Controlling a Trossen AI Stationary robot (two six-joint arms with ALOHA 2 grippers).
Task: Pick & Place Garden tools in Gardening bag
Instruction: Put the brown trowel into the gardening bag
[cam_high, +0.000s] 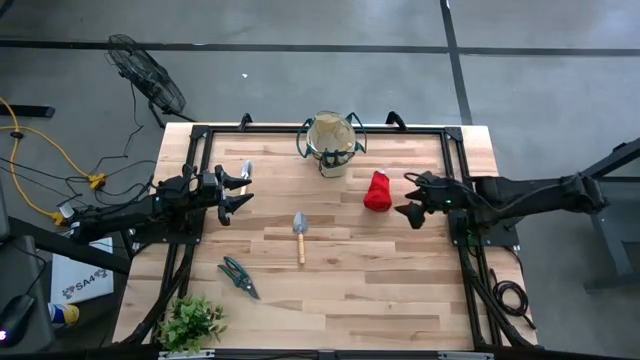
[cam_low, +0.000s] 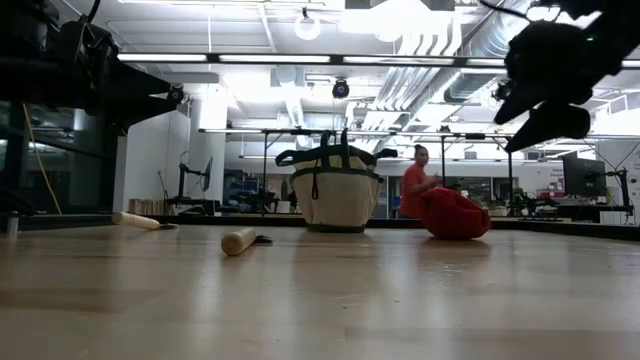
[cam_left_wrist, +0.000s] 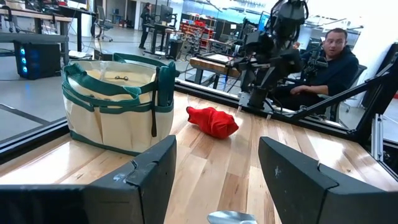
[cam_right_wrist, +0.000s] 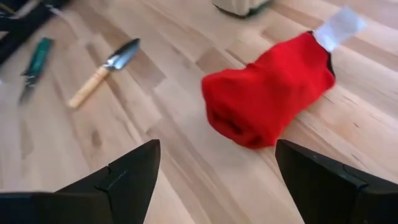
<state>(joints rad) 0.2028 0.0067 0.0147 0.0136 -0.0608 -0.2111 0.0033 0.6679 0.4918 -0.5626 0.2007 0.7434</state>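
Note:
The beige gardening bag (cam_high: 332, 143) with green trim stands upright at the table's far middle; it also shows in the left wrist view (cam_left_wrist: 115, 102). The red bundle (cam_high: 378, 191) lies on the table to its right, close in the right wrist view (cam_right_wrist: 267, 90). The wooden-handled trowel (cam_high: 299, 234) lies mid-table. Green-handled shears (cam_high: 238, 277) lie near the front left. My left gripper (cam_high: 237, 192) is open and empty at the left side. My right gripper (cam_high: 412, 197) is open, empty, just right of the red bundle, above the table.
A leafy green plant (cam_high: 192, 322) sits at the table's near left corner. A second wooden handle (cam_low: 135, 220) lies on the table at the left in the low view. People show in the room beyond the table (cam_left_wrist: 333, 59).

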